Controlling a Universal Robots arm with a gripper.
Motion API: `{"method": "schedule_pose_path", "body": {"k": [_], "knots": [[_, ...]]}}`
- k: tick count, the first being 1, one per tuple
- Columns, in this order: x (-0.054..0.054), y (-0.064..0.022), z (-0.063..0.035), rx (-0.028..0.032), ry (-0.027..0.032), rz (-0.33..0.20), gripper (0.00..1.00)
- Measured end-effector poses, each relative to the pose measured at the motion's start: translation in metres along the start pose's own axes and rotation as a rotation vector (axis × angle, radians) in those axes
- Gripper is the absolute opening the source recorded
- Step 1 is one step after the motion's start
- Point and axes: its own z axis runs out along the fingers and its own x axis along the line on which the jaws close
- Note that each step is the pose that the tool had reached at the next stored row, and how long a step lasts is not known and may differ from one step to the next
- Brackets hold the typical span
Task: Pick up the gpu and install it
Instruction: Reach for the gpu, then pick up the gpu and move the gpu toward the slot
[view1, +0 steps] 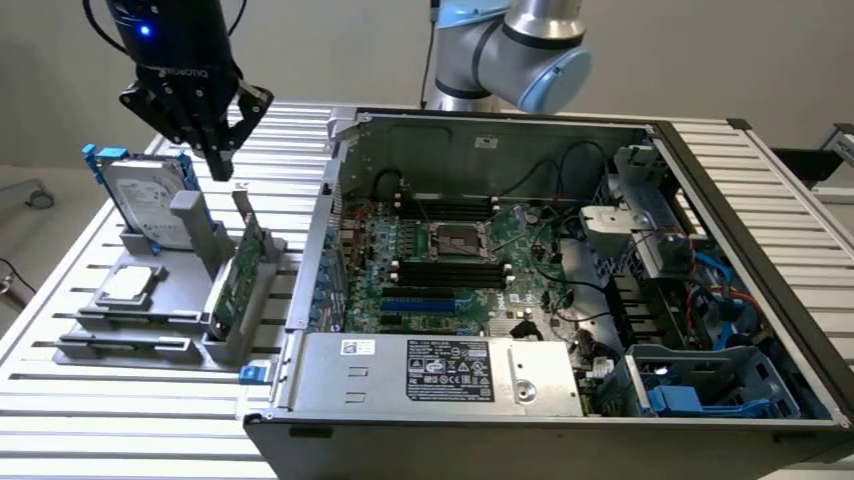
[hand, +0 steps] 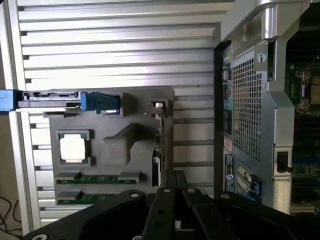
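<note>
Gripper hangs with jaws pinched together, empty, just above the top edge of the gpu. That card stands on edge in the grey holder on the slatted table, along the holder's edge nearest the open computer case.

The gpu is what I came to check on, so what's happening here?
The robot arm's gripper hangs just above the gpu, jaws shut and holding nothing. The gpu stands on edge in the grey holder beside the open computer case, not yet picked up or installed.
</note>
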Motion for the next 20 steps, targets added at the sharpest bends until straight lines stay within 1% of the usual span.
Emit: {"method": "schedule_pose_path", "body": {"k": [5,8,20], "knots": [[0.0041,-0.0088,0.0052,0.0003,0.0059,0.0,0.11],[0.0089,-0.0115,0.0077,0.0015,0.0112,0.0,0.11],[0.0093,-0.0115,0.0082,0.0016,0.0114,-0.001,0.11]]}}
